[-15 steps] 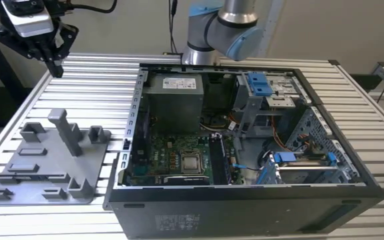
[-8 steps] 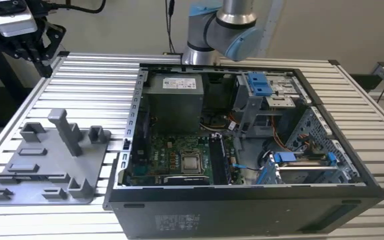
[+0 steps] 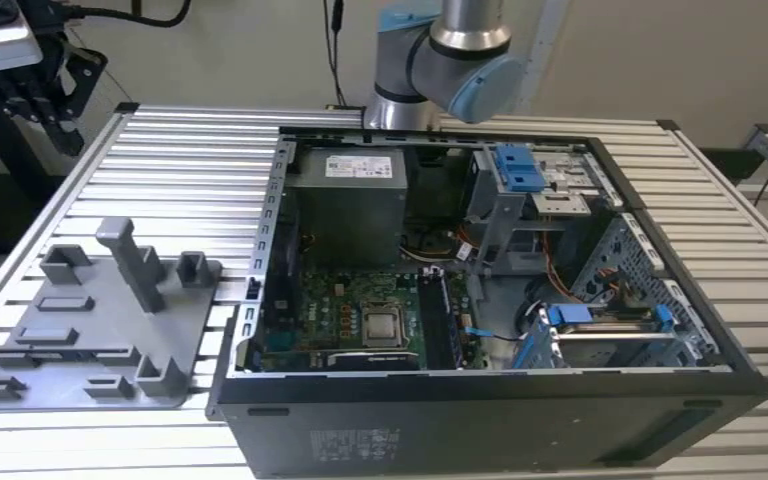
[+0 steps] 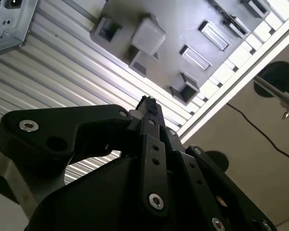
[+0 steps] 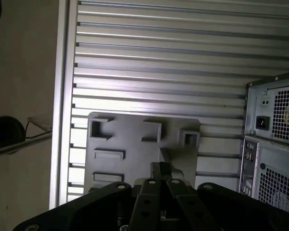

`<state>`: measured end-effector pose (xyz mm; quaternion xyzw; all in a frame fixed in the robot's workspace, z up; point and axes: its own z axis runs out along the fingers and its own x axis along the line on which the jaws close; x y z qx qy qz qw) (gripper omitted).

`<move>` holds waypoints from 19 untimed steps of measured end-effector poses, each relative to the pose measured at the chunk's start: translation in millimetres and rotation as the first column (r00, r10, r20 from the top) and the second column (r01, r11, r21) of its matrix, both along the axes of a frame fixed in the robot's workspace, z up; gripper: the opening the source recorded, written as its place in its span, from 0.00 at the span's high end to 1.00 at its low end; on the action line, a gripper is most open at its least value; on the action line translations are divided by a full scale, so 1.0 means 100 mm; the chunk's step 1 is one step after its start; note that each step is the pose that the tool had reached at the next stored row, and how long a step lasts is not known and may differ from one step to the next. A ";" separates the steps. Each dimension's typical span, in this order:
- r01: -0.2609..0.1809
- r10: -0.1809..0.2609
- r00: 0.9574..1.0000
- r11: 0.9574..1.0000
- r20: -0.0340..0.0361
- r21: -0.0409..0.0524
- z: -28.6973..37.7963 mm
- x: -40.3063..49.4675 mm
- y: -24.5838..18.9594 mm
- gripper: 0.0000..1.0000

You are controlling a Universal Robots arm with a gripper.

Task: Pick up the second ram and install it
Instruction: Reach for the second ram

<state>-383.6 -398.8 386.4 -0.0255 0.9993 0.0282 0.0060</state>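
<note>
Slatted aluminium surface (image 3: pixel 197 150) carries the open computer case (image 3: pixel 491 400); grey pegged tray (image 3: pixel 91 340) sits just beside the case, on the exterior view's left.

The black gripper (image 4: pixel 148 107) looms close to the camera, its linkage arms converging to fingertips that meet. Beyond the tips lies the grey plastic tray (image 4: pixel 178 19) with its square post (image 4: pixel 147 34) and several rectangular sockets, resting on the ribbed aluminium table (image 4: pixel 53 62). A corner of the computer case (image 4: pixel 7 24), with a power socket, sits on the same table. Past the table edge, a thin black cable (image 4: pixel 260 132) crosses the floor (image 4: pixel 260 173).
</note>
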 end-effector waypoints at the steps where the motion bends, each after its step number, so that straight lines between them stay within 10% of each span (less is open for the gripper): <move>1: 0.000 0.000 1.000 1.000 0.000 0.000 -0.001 -0.023 0.000 0.89; 19: 0.000 0.000 1.000 1.000 -0.003 0.000 -0.010 -0.275 0.000 0.89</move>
